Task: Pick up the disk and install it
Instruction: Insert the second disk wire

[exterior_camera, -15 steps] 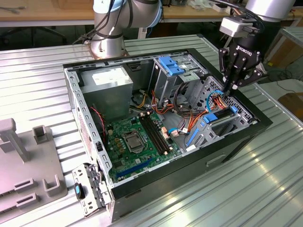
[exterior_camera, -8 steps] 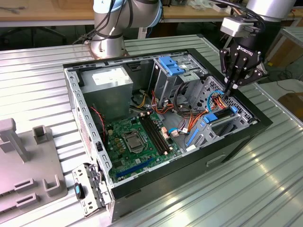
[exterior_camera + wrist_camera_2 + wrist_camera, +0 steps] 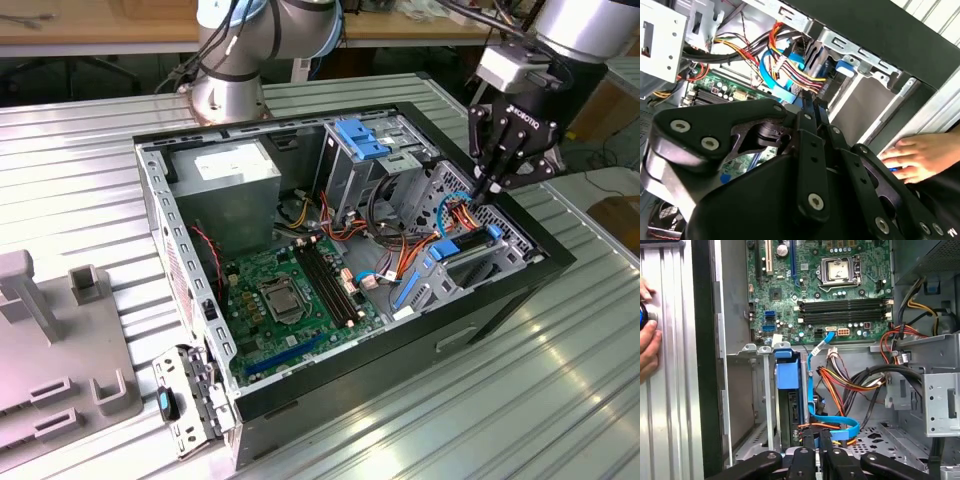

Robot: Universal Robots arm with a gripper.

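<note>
Disk (image 3: 788,390) stands upright in the case's bay, directly below the gripper (image 3: 816,440). Fingers pressed together (nothing between them) at its rear edge. Install looks nearly complete.

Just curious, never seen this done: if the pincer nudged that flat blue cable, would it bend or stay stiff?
The flat blue cable would probably bend easily: it already curls into a loop near the pincer. It looks thin and light. It would likely drag rather than slide free, since it lies among other wires.
</note>
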